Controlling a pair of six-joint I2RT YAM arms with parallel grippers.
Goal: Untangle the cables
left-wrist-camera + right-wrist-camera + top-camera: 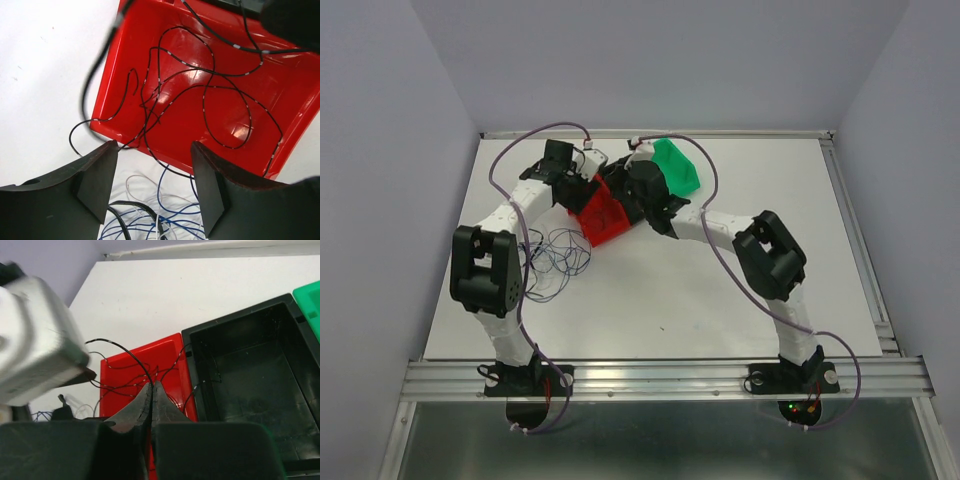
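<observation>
Cables [220, 88], thin black white-flecked loops, sprawl inside the red bin [300, 90].

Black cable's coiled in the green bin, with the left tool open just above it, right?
Not quite: the bin is red, not green. The black cable is coiled in the red bin, with the left tool open just above it. The left wrist view shows this.

I see a white-flecked black cable [158, 65] looped loosely in the red bin [295, 95], spilling over its rim; blue and whitish strands [558, 255] lie tangled just beside it.
</observation>
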